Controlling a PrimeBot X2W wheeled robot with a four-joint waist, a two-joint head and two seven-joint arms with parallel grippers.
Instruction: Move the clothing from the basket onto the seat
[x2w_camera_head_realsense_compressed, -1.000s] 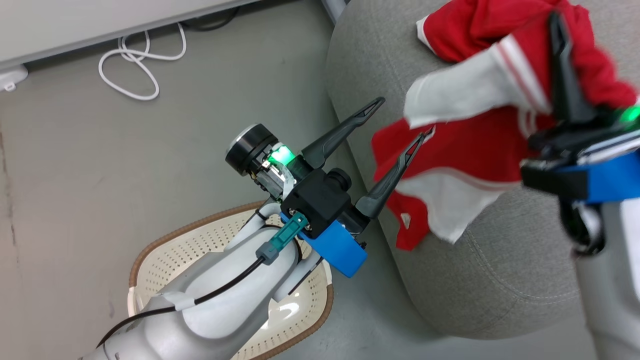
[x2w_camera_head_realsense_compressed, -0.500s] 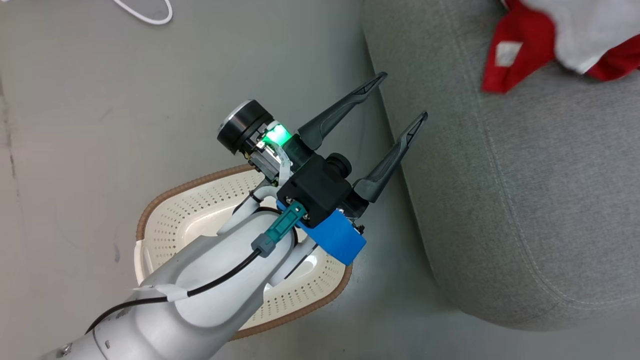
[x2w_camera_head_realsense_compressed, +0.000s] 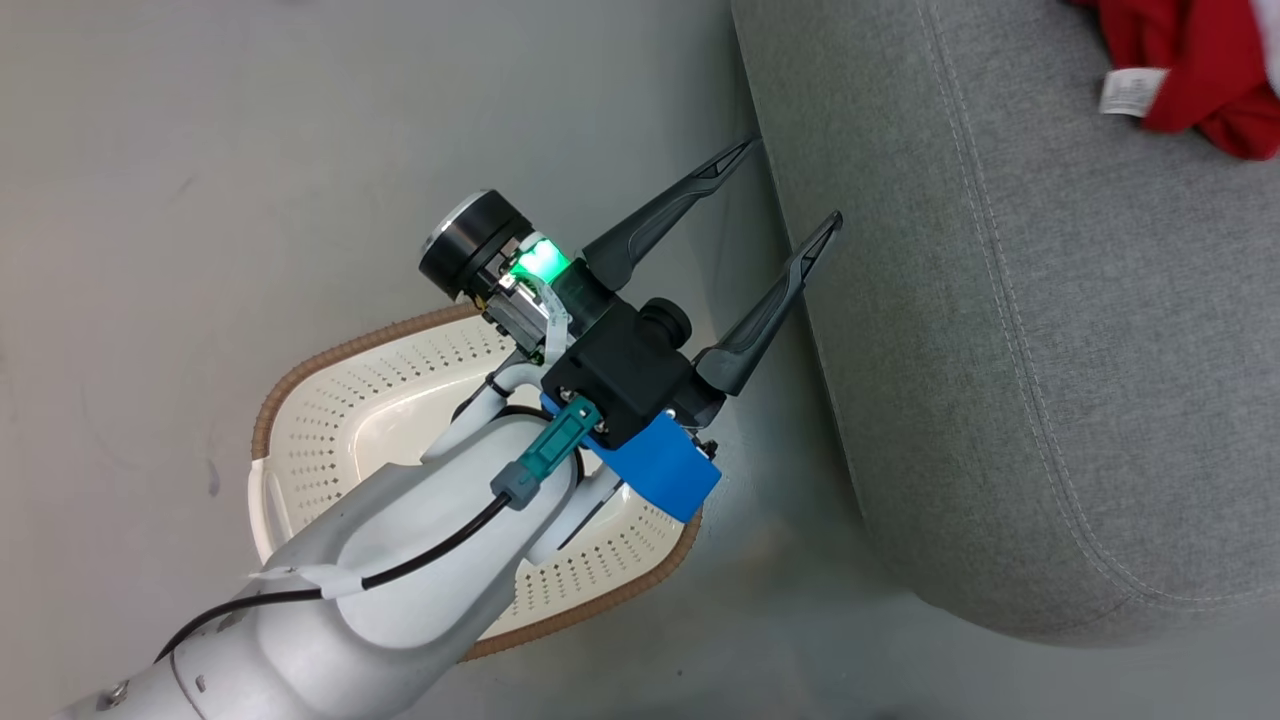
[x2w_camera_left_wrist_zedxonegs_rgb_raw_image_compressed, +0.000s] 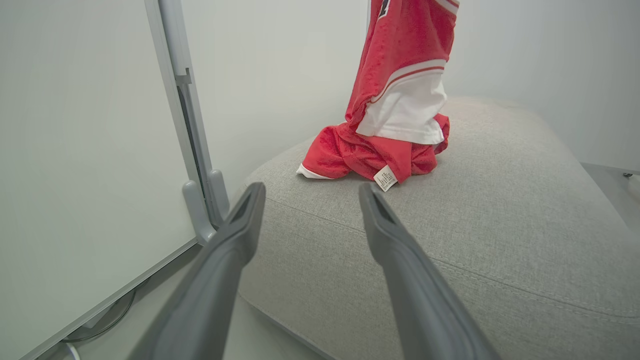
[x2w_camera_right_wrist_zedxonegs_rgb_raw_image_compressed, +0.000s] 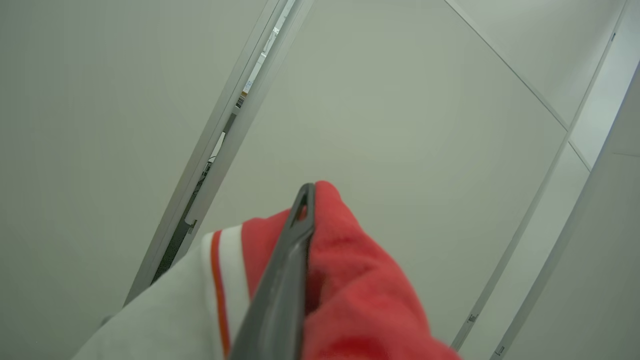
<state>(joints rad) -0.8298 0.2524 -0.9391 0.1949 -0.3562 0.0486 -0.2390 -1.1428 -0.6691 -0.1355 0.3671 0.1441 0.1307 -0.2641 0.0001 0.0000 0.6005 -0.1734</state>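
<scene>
My left gripper (x2w_camera_head_realsense_compressed: 790, 183) hangs open and holds nothing, above the floor between the basket and the seat, its fingertips at the seat's left edge. The cream basket with its brown rim (x2w_camera_head_realsense_compressed: 330, 355) lies under my left forearm; the part of its inside that shows is bare. On the grey seat (x2w_camera_head_realsense_compressed: 1000, 350) lies a heap of red clothing (x2w_camera_head_realsense_compressed: 1200, 60). In the left wrist view, beyond the left gripper (x2w_camera_left_wrist_zedxonegs_rgb_raw_image_compressed: 310, 192), a red garment with white panels (x2w_camera_left_wrist_zedxonegs_rgb_raw_image_compressed: 405, 75) hangs from above onto the plain red heap (x2w_camera_left_wrist_zedxonegs_rgb_raw_image_compressed: 360, 155). My right gripper (x2w_camera_right_wrist_zedxonegs_rgb_raw_image_compressed: 306, 192) is shut on that striped garment (x2w_camera_right_wrist_zedxonegs_rgb_raw_image_compressed: 350, 280).
A pale wall panel with a grey frame post (x2w_camera_left_wrist_zedxonegs_rgb_raw_image_compressed: 185, 100) stands just left of the seat (x2w_camera_left_wrist_zedxonegs_rgb_raw_image_compressed: 500, 210). Grey floor (x2w_camera_head_realsense_compressed: 250, 150) surrounds the basket. Only a narrow strip of floor separates the basket from the seat's side.
The head camera has tilted down, so the white cable and the right gripper with its garment have slid out of that view. The left gripper stays open beside the seat.
</scene>
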